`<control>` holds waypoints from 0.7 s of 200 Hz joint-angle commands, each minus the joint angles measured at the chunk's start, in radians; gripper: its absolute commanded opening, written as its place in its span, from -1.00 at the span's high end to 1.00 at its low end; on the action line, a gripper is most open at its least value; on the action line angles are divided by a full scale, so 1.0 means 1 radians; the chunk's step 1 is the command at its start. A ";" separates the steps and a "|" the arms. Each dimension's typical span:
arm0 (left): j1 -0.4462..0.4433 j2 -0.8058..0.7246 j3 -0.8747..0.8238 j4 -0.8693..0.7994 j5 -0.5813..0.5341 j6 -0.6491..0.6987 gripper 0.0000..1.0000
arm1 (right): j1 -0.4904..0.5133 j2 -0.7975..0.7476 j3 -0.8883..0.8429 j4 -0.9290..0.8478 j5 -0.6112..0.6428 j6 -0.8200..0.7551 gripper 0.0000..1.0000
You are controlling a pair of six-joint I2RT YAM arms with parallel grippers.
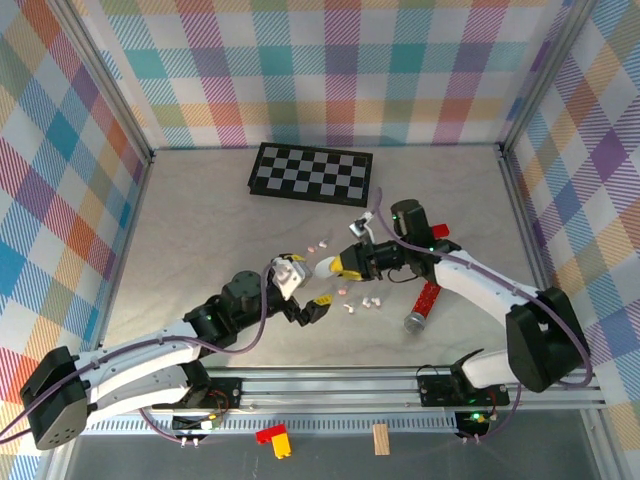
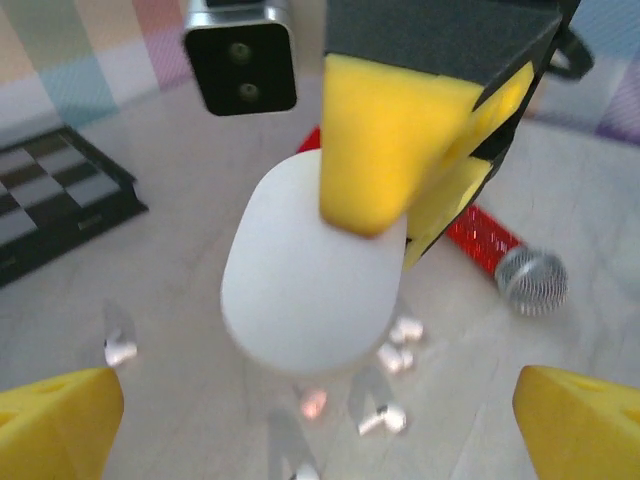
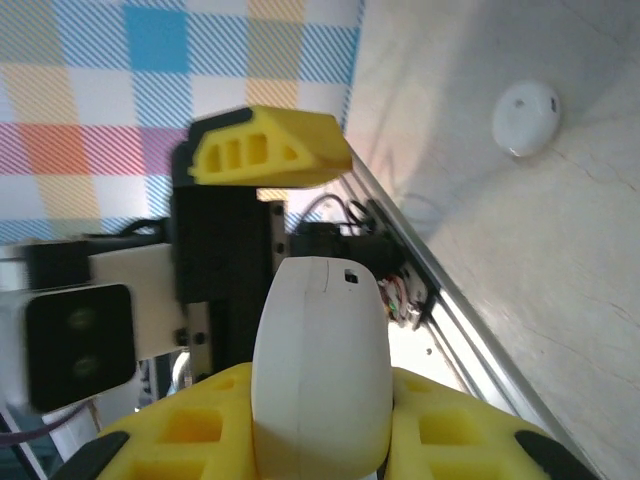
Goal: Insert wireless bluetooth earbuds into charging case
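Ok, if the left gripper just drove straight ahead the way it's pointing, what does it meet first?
Most likely the white charging case, held by the right gripper, dead ahead and centred between the open fingers of the left gripper. The gap to it is hard to judge; loose earbuds lie beyond.

right gripper (image 1: 348, 262) is pinching a white case (image 1: 326, 268) over the surface (image 1: 200, 250), left gripper (image 1: 312, 308) just beside it. tiny earbuds (image 1: 372, 301) scattered around, red-handled mic (image 1: 421, 304) on the right, checkerboard (image 1: 311, 173) at the back.
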 commanded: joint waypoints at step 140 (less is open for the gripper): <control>0.251 0.463 0.093 0.985 0.602 -0.085 -0.47 | -0.077 -0.056 -0.154 0.931 -0.036 0.714 1.00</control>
